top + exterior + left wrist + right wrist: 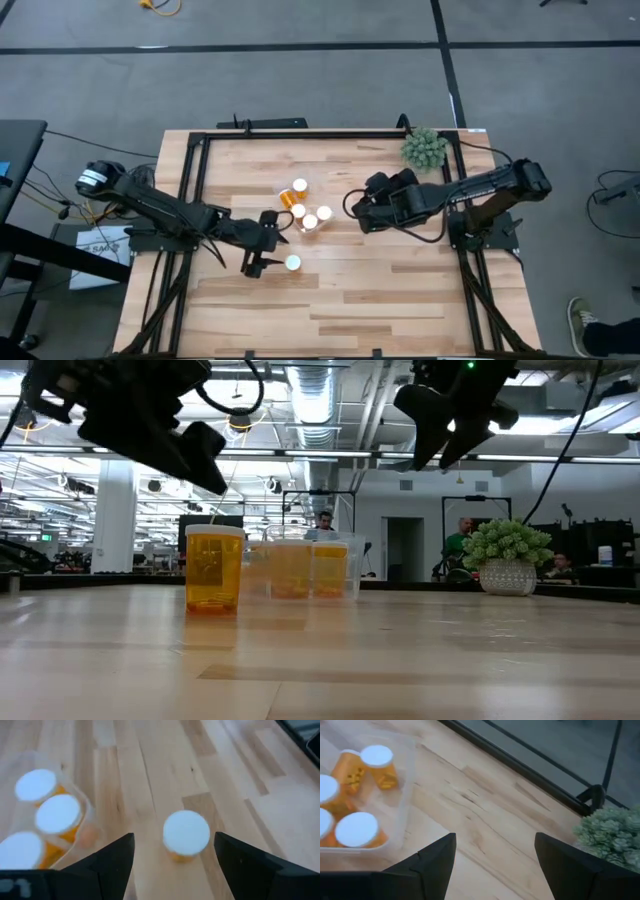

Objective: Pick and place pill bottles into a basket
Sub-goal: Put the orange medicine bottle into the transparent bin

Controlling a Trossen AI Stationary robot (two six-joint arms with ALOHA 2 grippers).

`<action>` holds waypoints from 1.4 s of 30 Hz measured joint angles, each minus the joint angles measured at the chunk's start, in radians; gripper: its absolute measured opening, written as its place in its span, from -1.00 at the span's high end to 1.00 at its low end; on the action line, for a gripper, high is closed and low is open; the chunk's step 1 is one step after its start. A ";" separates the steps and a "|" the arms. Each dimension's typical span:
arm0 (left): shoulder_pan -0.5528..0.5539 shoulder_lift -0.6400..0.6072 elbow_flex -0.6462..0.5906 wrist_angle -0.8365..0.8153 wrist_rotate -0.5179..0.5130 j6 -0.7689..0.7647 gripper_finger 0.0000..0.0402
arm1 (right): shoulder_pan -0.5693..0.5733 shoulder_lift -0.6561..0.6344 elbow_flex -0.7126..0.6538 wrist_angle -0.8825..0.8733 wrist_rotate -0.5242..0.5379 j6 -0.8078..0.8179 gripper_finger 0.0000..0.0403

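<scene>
One pill bottle (292,263) with a white cap and orange body stands alone on its base on the wooden table; it also shows in the low view (214,568). My left gripper (278,248) hovers open just to its left and above it. In the left wrist view the cap (186,832) shows between the two fingers, untouched. The clear basket (303,204) holds several bottles; one (367,767) leans tilted. My right gripper (365,215) is open and empty, raised to the right of the basket (395,805).
A green spiky plant ball (424,148) in a pot stands at the table's far right, also in the right wrist view (615,832). A black frame (300,134) runs along the table's edges. Bare wood lies toward the near edge (340,310).
</scene>
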 joint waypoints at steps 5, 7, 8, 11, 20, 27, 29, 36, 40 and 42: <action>-0.022 0.080 0.000 0.052 -0.010 0.022 -0.32 | 0.026 0.000 0.000 0.026 0.000 -0.006 -0.31; -0.025 0.105 0.001 0.080 -0.001 0.023 -0.32 | 0.038 0.000 0.000 0.028 0.000 -0.007 -0.31; -0.025 0.115 0.001 0.096 0.007 0.023 -0.32 | 0.044 0.000 0.000 0.028 0.000 -0.007 -0.31; -0.024 0.134 0.001 0.123 0.024 0.020 -0.32 | 0.062 0.000 0.000 0.028 0.000 -0.008 -0.32; -0.023 0.139 0.001 0.133 0.009 -0.007 -0.40 | 0.099 0.000 0.001 0.024 -0.001 -0.008 -0.32; -0.007 0.139 0.001 0.130 0.003 -0.005 -0.53 | 0.103 0.000 0.001 0.024 -0.001 -0.008 -0.32; -0.007 0.139 0.001 0.133 0.003 0.003 -0.54 | 0.103 0.000 0.001 0.025 -0.001 -0.008 -0.32; -0.007 0.139 0.001 0.133 0.005 0.019 -0.55 | 0.103 0.000 0.001 0.025 -0.001 -0.008 -0.32; -0.008 0.139 0.001 0.130 0.012 0.019 -0.55 | 0.103 0.003 0.001 0.028 -0.001 -0.017 -0.32; -0.008 0.139 0.001 0.130 0.013 0.019 -0.55 | 0.103 0.006 0.001 0.026 -0.001 -0.016 -0.32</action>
